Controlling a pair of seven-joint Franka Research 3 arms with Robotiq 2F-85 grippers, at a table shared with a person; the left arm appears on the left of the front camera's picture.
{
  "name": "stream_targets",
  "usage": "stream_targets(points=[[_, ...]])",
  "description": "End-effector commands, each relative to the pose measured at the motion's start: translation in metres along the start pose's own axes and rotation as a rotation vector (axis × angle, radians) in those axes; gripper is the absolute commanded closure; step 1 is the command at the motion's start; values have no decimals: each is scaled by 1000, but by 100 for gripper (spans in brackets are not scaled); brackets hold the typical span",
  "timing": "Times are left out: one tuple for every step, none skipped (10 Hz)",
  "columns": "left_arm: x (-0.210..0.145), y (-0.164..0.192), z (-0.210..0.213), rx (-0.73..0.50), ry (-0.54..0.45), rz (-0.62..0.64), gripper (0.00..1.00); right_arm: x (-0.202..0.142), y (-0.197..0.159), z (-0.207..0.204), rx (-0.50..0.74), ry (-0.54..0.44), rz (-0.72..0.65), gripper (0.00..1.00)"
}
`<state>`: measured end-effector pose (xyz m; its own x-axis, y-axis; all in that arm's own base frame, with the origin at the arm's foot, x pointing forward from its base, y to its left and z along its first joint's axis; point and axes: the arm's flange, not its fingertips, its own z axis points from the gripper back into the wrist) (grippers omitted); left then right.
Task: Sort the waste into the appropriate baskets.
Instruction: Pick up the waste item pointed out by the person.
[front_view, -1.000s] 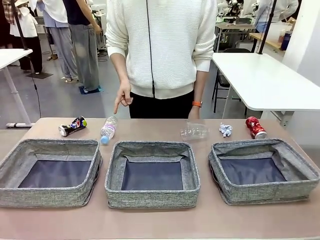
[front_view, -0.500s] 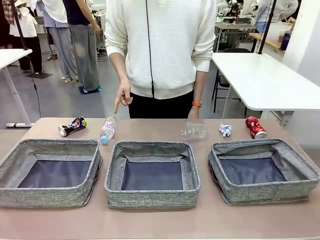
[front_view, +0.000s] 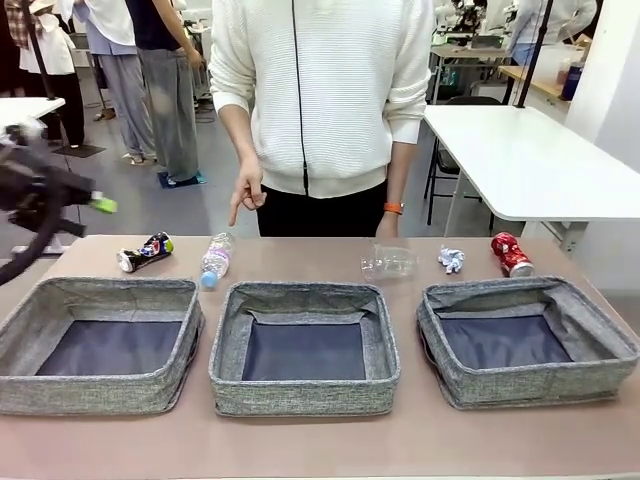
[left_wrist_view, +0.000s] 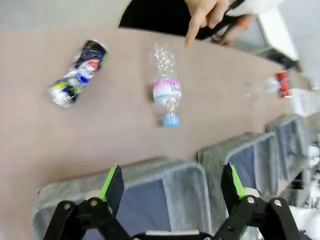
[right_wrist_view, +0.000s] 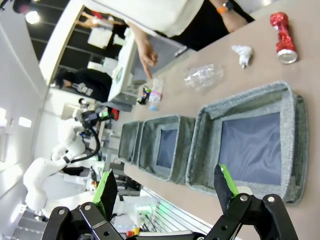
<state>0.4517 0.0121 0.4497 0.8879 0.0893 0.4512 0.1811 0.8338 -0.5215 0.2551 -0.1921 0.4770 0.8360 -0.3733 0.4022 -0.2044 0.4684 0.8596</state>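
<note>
Both arms' jaws stood apart and empty, while the clear plastic bottle (front_view: 215, 258) on the counter (front_view: 400, 440) could roll from an off-centre pinch.

At nine o'clock in the front view, the left arm (front_view: 35, 195) is a dark blur cut off by the picture's edge. Its fingers (front_view: 100, 205) show as no more than a green smear. The person (front_view: 320, 100) is cut off above the shoulders at twelve o'clock. In the left wrist view, the person's hand (left_wrist_view: 207, 12) is clipped at twelve o'clock, and toward three o'clock the crushed red can (left_wrist_view: 283, 84) is softly blurred. In the right wrist view, the dark multicoloured can (right_wrist_view: 145, 92), just toward eleven o'clock of centre, is too small to read.
</note>
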Motion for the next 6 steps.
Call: stream_targets(points=[[29, -32, -53, 134, -1, 56, 0, 4, 1, 0, 18, -13, 28, 0], [34, -53, -77, 97, -12, 39, 0, 4, 1, 0, 18, -13, 28, 0], [27, -60, -84, 3, 94, 24, 0, 4, 1, 0, 18, -13, 28, 0], [19, -58, -68, 90, -23, 9, 0, 4, 1, 0, 18, -13, 28, 0], [19, -58, -68, 90, -23, 9, 0, 4, 1, 0, 18, -13, 28, 0], [19, -58, -68, 90, -23, 9, 0, 4, 1, 0, 18, -13, 28, 0]])
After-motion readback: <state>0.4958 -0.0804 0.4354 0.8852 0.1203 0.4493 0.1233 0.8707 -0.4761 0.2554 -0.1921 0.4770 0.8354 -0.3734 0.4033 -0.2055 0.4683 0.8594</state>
